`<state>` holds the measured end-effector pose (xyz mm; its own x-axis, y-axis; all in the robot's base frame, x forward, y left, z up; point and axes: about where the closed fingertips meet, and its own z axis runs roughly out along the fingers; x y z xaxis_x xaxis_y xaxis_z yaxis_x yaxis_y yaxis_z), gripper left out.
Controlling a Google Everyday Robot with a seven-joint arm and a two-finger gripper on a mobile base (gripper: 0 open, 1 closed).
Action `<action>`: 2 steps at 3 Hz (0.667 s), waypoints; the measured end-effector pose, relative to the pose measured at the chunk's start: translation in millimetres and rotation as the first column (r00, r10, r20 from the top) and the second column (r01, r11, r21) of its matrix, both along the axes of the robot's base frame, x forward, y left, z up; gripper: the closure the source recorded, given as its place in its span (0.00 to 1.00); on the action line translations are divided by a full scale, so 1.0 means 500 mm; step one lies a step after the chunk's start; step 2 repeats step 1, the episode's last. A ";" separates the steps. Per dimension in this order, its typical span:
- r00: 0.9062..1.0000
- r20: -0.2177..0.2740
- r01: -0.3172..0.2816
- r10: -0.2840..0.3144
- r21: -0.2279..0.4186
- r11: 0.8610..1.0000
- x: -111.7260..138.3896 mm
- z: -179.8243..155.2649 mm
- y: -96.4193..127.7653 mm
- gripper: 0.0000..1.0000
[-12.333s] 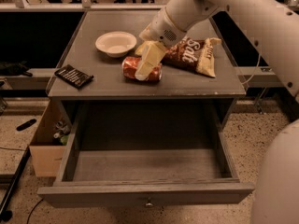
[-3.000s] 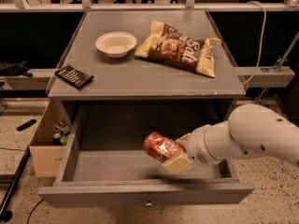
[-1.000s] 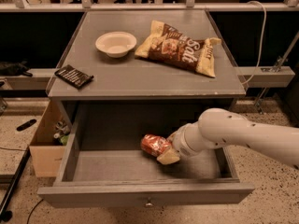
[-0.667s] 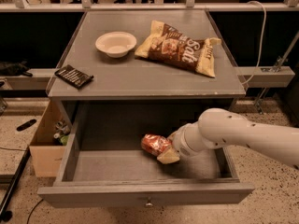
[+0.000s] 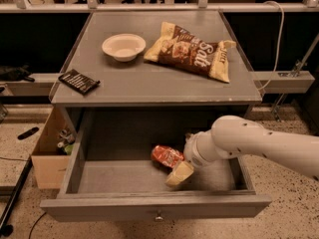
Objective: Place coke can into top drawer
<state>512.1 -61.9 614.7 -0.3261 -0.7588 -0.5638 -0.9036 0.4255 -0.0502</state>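
Note:
The coke can, red with silver ends, lies on its side on the floor of the open top drawer, right of its middle. My gripper reaches into the drawer from the right on a white arm and sits right beside the can. One cream finger points down-left just in front of the can, with a small gap to it; the other finger is mostly hidden behind the wrist. The gripper looks open, the can resting free.
On the cabinet top lie a brown-and-cream chip bag, a white bowl and a black flat object. A tan cardboard box stands left of the cabinet. The drawer knob is at the front.
The near finger has dropped slightly away from the can since a second ago. The can stays put on the drawer floor. The arm has hardly moved.

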 end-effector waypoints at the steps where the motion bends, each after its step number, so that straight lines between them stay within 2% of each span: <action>1: 1.000 0.000 0.000 0.000 0.000 1.000 0.000 0.000 0.000 0.00; 2: 1.000 0.000 0.000 0.000 0.000 1.000 0.000 0.000 0.000 0.00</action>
